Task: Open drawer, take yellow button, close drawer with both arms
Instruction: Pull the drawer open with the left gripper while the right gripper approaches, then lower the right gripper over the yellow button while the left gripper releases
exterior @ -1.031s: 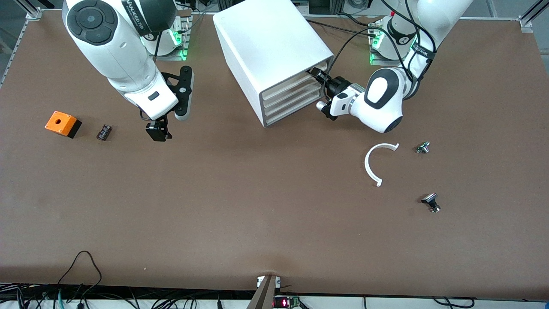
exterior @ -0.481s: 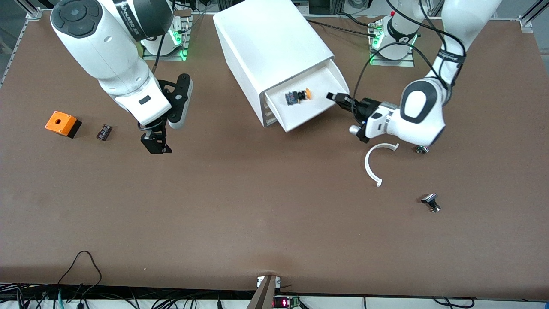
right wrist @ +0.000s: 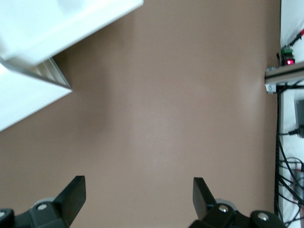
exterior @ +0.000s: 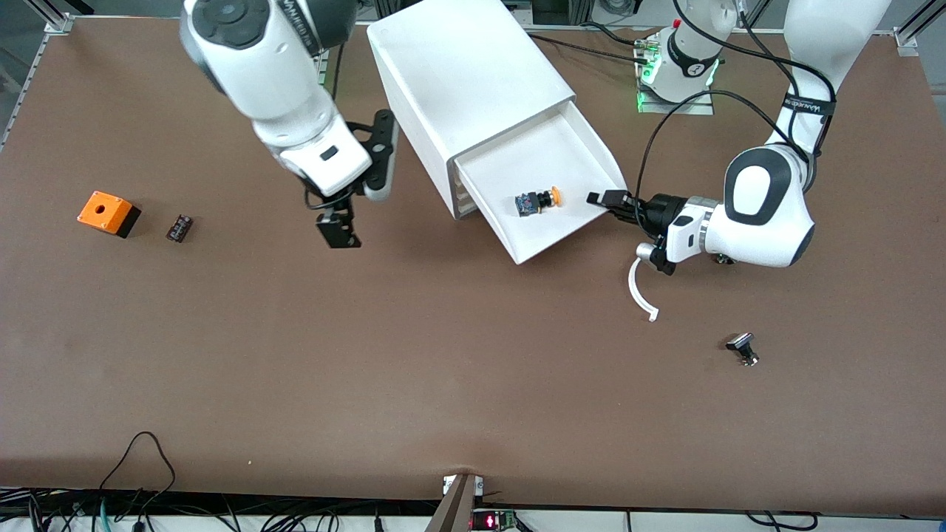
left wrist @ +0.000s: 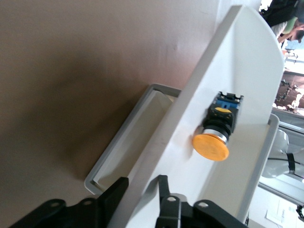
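Pulling the drawer (exterior: 550, 188) out is all but finished, so the step in hand is the pick: the left gripper (exterior: 607, 201) is letting go of the drawer's front wall at the corner toward the left arm's end of the table, one finger inside the tray and one outside it, as the left wrist view shows (left wrist: 142, 197), and I judge it should open gently so the tray does not slide or tip while the other arm reaches in. The button (exterior: 543, 199) lies on its side on the tray floor just inside of the left gripper, its orange-yellow cap (left wrist: 210, 147) turned toward those fingers and its black and blue body pointing back toward the cabinet (exterior: 465, 81). The right gripper (exterior: 338, 230) hangs with its fingers spread wide over bare table (exterior: 369, 355) beside the cabinet, the drawer and button well off to its side; it would do best to rise over the tray wall, come straight down, and close across the black body, not the rounded cap. Compared with half a second ago, the drawer has come much further out, the left gripper has drawn back with it over the white curved strip (exterior: 640, 292), and the right gripper has swung closer to the cabinet.
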`<state>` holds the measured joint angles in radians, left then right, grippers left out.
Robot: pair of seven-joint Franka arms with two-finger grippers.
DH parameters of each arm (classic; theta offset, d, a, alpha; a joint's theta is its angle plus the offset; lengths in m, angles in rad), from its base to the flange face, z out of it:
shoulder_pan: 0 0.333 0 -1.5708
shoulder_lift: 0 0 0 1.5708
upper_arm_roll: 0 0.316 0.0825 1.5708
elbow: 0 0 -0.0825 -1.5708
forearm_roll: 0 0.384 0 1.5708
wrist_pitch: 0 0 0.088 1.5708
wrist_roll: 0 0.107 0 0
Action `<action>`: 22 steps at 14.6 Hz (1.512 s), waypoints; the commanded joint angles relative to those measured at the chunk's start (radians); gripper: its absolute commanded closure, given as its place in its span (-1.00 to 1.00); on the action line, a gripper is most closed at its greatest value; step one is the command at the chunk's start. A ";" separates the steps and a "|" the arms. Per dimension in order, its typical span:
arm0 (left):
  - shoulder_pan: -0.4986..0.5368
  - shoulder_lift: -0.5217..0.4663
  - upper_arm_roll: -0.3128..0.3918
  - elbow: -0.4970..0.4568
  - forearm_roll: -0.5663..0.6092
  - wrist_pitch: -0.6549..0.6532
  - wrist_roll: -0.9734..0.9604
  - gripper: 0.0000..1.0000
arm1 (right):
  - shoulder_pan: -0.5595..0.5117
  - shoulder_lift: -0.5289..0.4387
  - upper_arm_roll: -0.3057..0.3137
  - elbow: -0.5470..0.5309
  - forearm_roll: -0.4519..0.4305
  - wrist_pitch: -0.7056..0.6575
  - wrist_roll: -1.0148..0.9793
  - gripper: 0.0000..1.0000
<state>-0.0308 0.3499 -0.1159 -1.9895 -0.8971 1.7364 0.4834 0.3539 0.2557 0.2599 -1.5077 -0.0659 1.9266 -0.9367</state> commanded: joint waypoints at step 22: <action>0.006 -0.399 0.223 0.299 0.837 -0.146 -0.066 -1.00 | 0.514 0.438 -0.194 0.483 0.093 -0.097 0.210 -1.00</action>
<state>0.0046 -0.0663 0.1022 -1.7429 -0.1293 1.6284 0.4546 0.8498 0.6652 0.0897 -1.0765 0.0215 1.8354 -0.7451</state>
